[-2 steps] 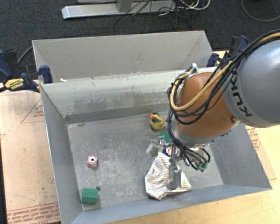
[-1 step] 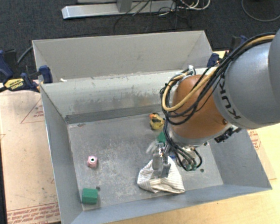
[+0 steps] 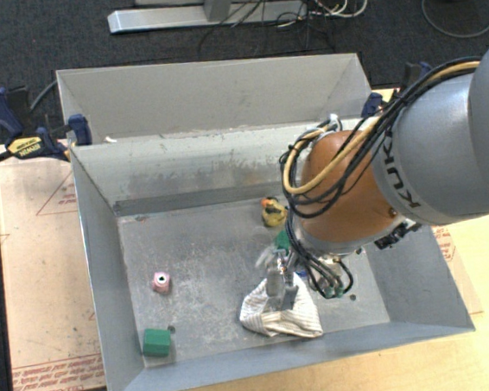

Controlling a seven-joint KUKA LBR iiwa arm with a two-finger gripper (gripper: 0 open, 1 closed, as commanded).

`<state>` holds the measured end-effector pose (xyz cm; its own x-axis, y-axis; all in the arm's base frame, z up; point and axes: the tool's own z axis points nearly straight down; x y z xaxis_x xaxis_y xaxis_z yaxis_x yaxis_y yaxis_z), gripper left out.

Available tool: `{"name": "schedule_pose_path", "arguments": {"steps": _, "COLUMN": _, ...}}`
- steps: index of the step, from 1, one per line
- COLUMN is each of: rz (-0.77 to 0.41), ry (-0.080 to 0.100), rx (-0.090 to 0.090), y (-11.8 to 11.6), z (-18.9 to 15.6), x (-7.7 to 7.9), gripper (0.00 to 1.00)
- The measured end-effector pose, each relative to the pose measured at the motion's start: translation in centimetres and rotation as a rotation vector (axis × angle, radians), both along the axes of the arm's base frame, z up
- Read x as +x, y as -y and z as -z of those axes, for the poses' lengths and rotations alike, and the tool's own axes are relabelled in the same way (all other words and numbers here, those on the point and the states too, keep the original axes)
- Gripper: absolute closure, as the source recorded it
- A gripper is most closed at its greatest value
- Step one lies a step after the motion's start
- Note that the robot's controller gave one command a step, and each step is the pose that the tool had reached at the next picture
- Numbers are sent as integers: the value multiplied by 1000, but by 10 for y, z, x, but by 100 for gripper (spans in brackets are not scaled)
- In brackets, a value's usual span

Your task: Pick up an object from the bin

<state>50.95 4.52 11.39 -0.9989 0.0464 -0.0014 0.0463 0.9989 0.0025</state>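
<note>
Lying crumpled near the front wall of the bin (image 3: 102, 248), a white cloth (image 3: 287, 321) has the pincer (image 3: 281, 290) at its top edge; whether the pincer is open or closed cannot be told. A yellow thing (image 3: 272, 212) sits beyond it toward the back, a pink spool (image 3: 160, 282) and green block (image 3: 157, 343) well to the left.

The grey arm (image 3: 448, 151), up and to the right of the gripper (image 3: 282, 289), bears dark letters "KUK" (the word's end is hidden). No other text is legible.
</note>
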Motion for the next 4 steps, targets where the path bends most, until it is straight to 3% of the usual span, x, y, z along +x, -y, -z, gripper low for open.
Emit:
{"name": "schedule_pose_path", "arguments": {"steps": 1, "rz": -126, "ry": 2, "rx": 0, "y": -6, "z": 40, "x": -22, "gripper": 100}}
{"name": "schedule_pose_path", "arguments": {"steps": 3, "rz": -185, "ry": 6, "rx": 1, "y": -12, "z": 43, "x": -27, "gripper": 100}}
{"name": "schedule_pose_path", "arguments": {"steps": 4, "rz": -151, "ry": 10, "rx": 3, "y": -12, "z": -53, "x": -22, "gripper": 100}}
